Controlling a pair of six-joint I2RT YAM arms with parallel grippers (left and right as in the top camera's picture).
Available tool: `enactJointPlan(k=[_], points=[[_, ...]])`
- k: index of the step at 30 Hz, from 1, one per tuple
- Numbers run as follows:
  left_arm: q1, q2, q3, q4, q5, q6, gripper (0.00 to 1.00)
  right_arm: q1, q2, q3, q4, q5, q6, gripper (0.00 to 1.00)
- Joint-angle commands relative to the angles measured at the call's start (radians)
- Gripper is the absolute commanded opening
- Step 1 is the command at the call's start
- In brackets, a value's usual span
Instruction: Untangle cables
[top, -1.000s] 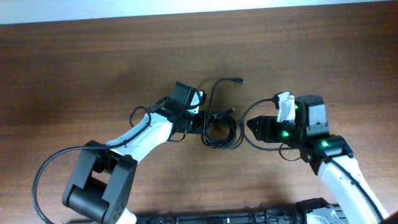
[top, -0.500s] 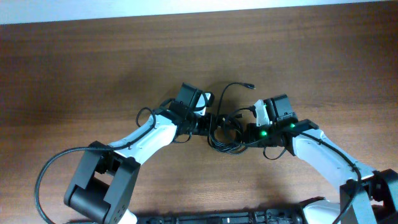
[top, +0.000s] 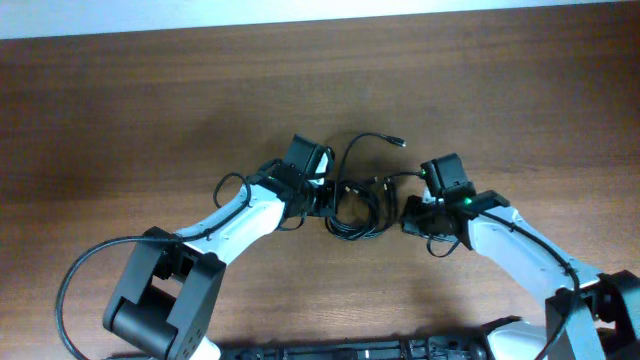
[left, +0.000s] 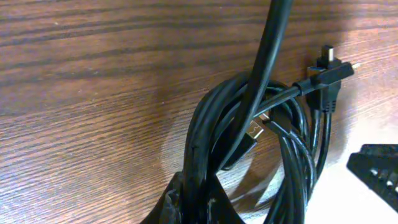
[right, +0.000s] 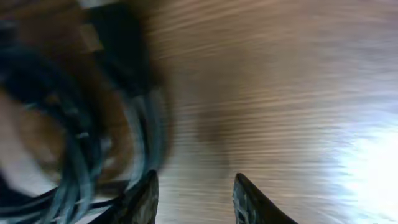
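The brown wooden table (top: 150, 100) fills the overhead view. The left arm (top: 240, 220) comes in from 7 o'clock and the right arm (top: 510, 245) from 5 o'clock. They meet near the centre. There the cables (top: 358, 208) lie on the table in black loops. The left gripper (top: 326, 198), at 9 o'clock of the cables, is pinching several strands. The right gripper (top: 408, 214), at 3 o'clock and just beside them, has its fingers spread with nothing between. One loose end runs toward 1 o'clock and ends in a small plug (top: 399, 142).
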Motion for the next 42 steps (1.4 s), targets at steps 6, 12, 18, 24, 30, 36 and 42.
enactJointPlan(k=[6,12,18,24,30,36,42], points=[[-0.045,-0.024,0.008,0.032,0.05,0.053,0.0,0.069,-0.015,0.003,0.066,-0.069,-0.086,0.36],[-0.048,-0.024,0.008,0.051,0.146,0.098,0.0,0.069,-0.015,0.003,0.069,-0.069,-0.085,0.05],[-0.048,-0.024,0.008,0.056,0.147,0.098,0.0,0.069,-0.015,0.003,0.066,-0.069,-0.085,0.09],[-0.046,-0.024,0.008,0.074,0.267,0.166,0.0,0.069,-0.015,0.003,0.062,-0.069,-0.085,0.09],[-0.001,-0.024,0.008,0.035,0.08,0.065,0.0,0.068,-0.015,0.003,-0.005,0.061,0.034,0.04],[0.039,-0.024,0.008,0.013,0.131,0.074,0.0,-0.005,-0.015,0.002,-0.134,0.184,0.209,0.16],[0.039,-0.024,0.008,0.037,0.36,0.211,0.0,-0.004,-0.015,0.003,-0.13,0.18,0.204,0.45]])
